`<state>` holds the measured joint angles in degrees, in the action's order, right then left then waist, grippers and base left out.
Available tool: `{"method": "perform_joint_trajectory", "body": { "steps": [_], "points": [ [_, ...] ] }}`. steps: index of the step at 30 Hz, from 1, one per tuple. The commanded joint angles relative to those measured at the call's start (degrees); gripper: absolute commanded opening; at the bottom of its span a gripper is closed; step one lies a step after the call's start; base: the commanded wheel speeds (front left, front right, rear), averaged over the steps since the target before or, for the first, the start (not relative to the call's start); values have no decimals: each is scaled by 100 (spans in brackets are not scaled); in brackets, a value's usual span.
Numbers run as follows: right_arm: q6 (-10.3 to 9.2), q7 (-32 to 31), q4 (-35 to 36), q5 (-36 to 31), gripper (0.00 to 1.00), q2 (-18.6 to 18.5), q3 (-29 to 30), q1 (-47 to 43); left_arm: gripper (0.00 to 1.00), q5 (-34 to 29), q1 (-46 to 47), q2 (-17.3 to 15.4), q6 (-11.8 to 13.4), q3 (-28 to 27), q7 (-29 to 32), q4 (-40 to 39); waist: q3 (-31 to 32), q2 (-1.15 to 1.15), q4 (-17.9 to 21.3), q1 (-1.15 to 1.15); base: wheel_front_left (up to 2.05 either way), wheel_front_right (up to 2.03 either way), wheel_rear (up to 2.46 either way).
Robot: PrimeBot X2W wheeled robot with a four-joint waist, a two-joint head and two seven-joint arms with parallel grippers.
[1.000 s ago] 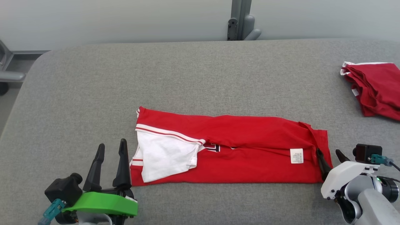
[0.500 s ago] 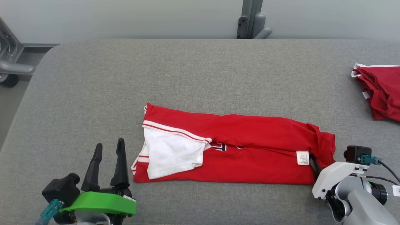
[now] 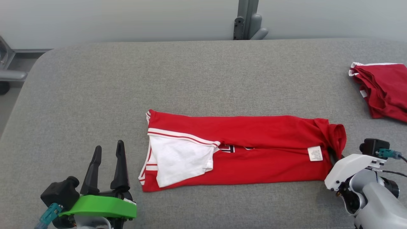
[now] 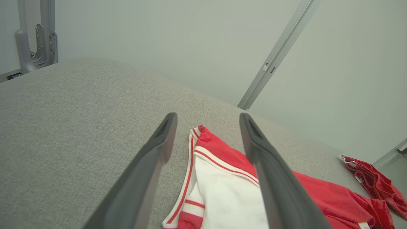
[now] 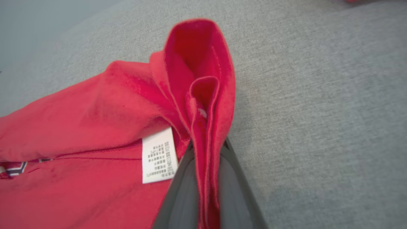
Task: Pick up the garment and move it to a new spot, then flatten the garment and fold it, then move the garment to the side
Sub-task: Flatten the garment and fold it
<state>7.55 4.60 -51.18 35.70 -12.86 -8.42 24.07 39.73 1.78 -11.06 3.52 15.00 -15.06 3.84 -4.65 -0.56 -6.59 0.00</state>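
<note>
- Since the right gripper (image 3: 334, 156) has its fingers clamped together on a bunched ridge of cloth at one end of the garment (image 3: 254, 152), my main worry is how many layers it has actually caught; I judge a lift could take only the top layers and let the fold fall open.
- The garment lies as a long red band across the near middle of the table (image 3: 190, 79). Its pinched end is towards the table's right side, and its white panel (image 3: 181, 159) towards the table's left.
- The left gripper (image 3: 108, 149) hovers over the table's near-left part, fingers spread apart and holding nothing, just beside the white panel.
- With one end held and the other free, a fast pull could drag the band along the table. That would skew it or flip the white panel out.
- The table's grey covering looks woven and slightly grippy, but the cloth still slides along it when pulled.
- A second red garment (image 3: 384, 89) sits bunched at the table's far-right edge. A wide carry that way could land on it or snag it.
- Beyond the table's far edge stands a grey metal post (image 3: 246, 19) against a plain pale wall, and off its left end some grey tubing (image 3: 9, 74).
</note>
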Motion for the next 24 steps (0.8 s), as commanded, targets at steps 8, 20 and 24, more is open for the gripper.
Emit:
{"method": "perform_joint_trajectory", "body": {
  "steps": [8,20,24],
  "points": [
    [-12,-126,495,427,0,-750,71,-132,100,-163,-79,-36,59,18,-15,-78,27,56,344,0,0,0,0],
    [-9,-662,1587,1080,0,-880,276,-516,100,-203,-99,-52,84,99,15,-45,124,56,591,0,0,0,0],
    [-9,-905,2264,1360,0,-745,245,-771,100,-191,-116,-44,73,146,34,-30,204,56,567,0,0,0,0]
  ]
}}
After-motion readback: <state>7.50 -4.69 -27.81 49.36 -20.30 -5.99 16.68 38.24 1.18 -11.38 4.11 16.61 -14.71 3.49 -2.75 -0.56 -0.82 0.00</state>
